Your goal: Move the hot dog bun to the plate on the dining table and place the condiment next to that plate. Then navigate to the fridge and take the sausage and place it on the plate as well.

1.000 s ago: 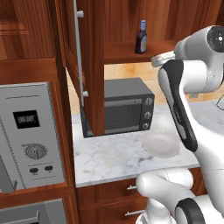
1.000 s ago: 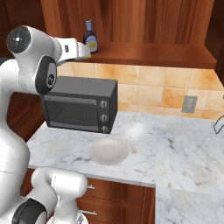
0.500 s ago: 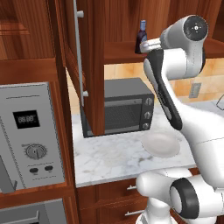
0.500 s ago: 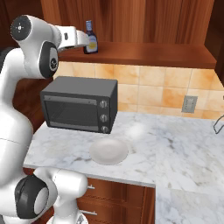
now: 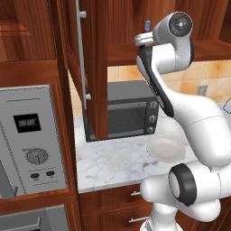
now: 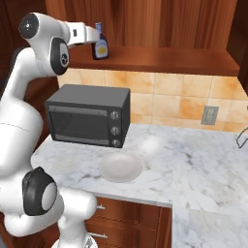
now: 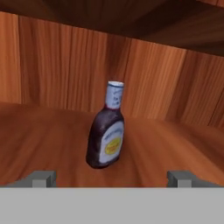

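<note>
The condiment (image 7: 106, 131) stands upright on the wooden shelf (image 7: 175, 144), just ahead of the spread tool (image 7: 111, 178), untouched

In the left base view the arm hides the condiment (image 5: 147, 24) except its cap. Its label print is unreadable in the hand view.

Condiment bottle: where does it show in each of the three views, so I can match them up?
Left base view: the condiment is at top centre, mostly hidden behind the arm, only its cap peeking out.
Right base view: the bottle stands upper left on the wooden shelf, beside the pincer.
Hand view: centre frame, upright, between the open fingertips.
Shared landmark: the toaster oven below the shelf.
</note>
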Controlling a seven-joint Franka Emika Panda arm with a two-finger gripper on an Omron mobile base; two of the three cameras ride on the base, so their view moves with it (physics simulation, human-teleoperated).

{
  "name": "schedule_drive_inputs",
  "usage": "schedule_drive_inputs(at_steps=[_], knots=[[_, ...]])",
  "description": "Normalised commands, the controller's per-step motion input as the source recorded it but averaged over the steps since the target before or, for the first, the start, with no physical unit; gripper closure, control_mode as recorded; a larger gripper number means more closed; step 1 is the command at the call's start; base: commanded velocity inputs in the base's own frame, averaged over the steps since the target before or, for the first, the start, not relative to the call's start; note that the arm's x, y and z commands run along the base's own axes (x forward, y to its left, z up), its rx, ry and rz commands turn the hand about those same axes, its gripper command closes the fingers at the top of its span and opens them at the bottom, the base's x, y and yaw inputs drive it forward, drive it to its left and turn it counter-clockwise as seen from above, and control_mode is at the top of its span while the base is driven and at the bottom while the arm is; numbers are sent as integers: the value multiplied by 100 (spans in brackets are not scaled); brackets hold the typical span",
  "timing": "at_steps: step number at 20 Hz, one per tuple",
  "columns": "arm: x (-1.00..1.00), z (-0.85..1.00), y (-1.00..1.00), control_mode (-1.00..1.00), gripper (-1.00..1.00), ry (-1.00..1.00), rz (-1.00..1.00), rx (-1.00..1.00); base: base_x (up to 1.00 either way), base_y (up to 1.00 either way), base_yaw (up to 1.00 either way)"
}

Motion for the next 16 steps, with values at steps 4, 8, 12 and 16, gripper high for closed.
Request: schedule_drive_inputs(at_steps=[4,8,12,16], knots=[[43,0,0,-100,-100,0,-7,0,0,0,0],[43,2,-5,-100,-100,0,-6,0,0,0,0],[52,5,0,-100,-100,1,-5,1,0,0,0],[45,0,0,-100,-100,1,-4,1,0,0,0]])
